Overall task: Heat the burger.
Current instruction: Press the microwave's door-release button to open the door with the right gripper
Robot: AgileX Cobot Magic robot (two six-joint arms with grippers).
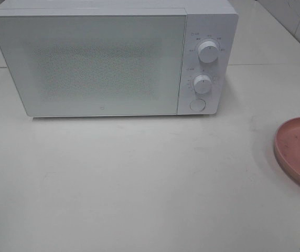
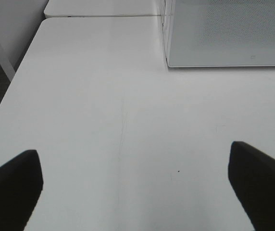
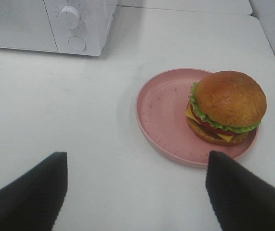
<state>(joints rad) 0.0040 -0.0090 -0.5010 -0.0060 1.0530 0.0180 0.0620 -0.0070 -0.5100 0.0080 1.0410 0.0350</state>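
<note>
the burger (image 3: 229, 103) has a glossy bun, the pink plate (image 3: 161, 110) looks matt, the white table (image 1: 139, 184) smooth.

Closed white microwave (image 1: 97, 63), pink plate (image 1: 299, 149), white table (image 1: 139, 184)

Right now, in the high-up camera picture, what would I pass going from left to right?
microwave door → control panel with its two knobs → bare white table → pink plate at the right edge
</note>
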